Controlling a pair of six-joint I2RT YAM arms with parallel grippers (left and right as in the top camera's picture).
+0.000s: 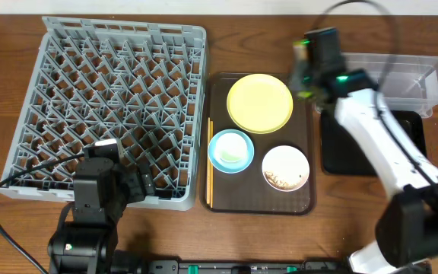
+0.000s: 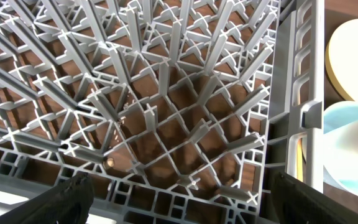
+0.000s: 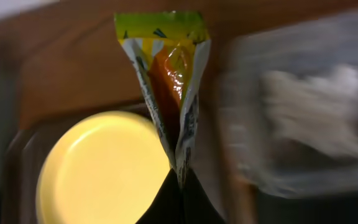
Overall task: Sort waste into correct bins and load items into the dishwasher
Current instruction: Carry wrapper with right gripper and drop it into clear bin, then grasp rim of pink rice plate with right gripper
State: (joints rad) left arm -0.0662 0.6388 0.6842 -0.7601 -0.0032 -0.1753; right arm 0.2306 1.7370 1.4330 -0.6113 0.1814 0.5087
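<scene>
My right gripper (image 3: 180, 186) is shut on the green-yellow snack wrapper (image 3: 166, 68), which hangs from its tips. In the overhead view this gripper (image 1: 307, 67) holds the wrapper (image 1: 303, 47) above the brown tray's far right corner, beside the clear tub (image 1: 413, 72). The black tray (image 1: 409, 133) lies below the tub, partly under the arm. The yellow plate (image 1: 259, 103), light-blue bowl (image 1: 230, 150), cream-white bowl (image 1: 285, 167) with crumbs and chopsticks (image 1: 210, 167) rest on the brown tray. My left gripper (image 2: 179, 208) is open and empty over the front right corner of the grey rack (image 2: 166, 93).
The brown serving tray (image 1: 304, 194) lies between the grey rack (image 1: 112, 99) and the bins. A blurred white shape (image 3: 309, 112) sits in the tub in the right wrist view. The plate (image 2: 353, 56) and blue bowl (image 2: 347, 143) show past the rack's edge.
</scene>
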